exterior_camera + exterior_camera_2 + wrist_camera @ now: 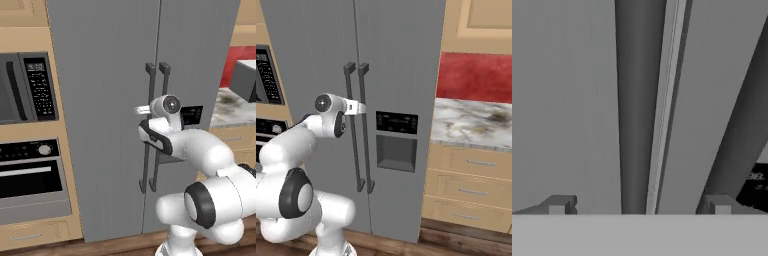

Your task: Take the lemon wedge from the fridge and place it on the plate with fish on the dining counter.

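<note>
— Looking from the left base view, what stands around the arm?

— The fridge point(110, 100) fills the middle, tall, grey and faintly ribbed, both doors shut, its two dark bar handles point(150, 125) upright side by side. A built-in microwave point(27, 87) and oven point(30, 175) sit in tan cabinets to its left. The gripper point(141, 109) reaches at the handles.

— And the right base view?

— Same doors, with the black dispenser panel point(396, 140) on the right one. Beside it, a marble surface point(471, 122) over beige drawers point(471, 187), red wall behind.

— The hand view?

— Fingertips point(559, 205) spread wide, holding nothing, the left handle between them. Shut doors hide the lemon wedge.
</note>
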